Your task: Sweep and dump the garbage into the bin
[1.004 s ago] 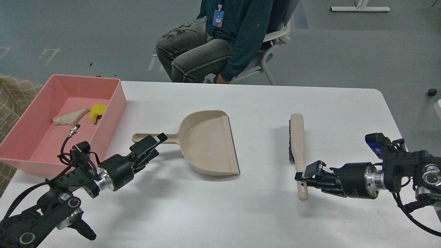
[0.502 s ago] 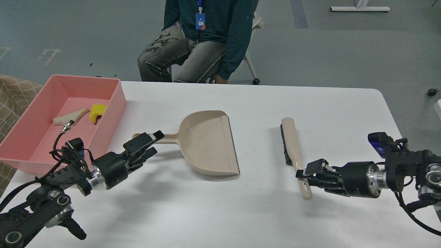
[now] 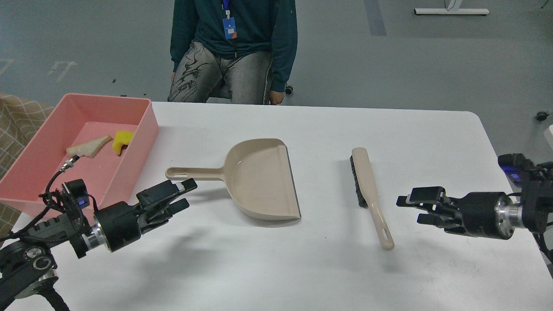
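Note:
The pink bin (image 3: pixel 138 129) stands at the table's far left. Inside it lie the garbage scraps: a yellow sponge piece (image 3: pixel 121 141) and an off-white bread-like wedge (image 3: pixel 87 147). The beige dustpan (image 3: pixel 259 177) lies empty mid-table, its handle pointing left. The beige hand brush (image 3: pixel 367 190) lies on the table to its right. My left gripper (image 3: pixel 185 195) is open and empty, just below the dustpan handle's end. My right gripper (image 3: pixel 410 208) is open and empty, to the right of the brush handle, apart from it.
A person in a dark teal top and grey jeans (image 3: pixel 233 47) sits at the table's far edge. The white table (image 3: pixel 302 268) ends at the right near my right arm. A checkered cloth (image 3: pixel 17 125) shows left of the bin.
My right gripper let go of the brush handle and drew back to the right. My left gripper pulled back down and left, off the dustpan handle. The person shifted left.

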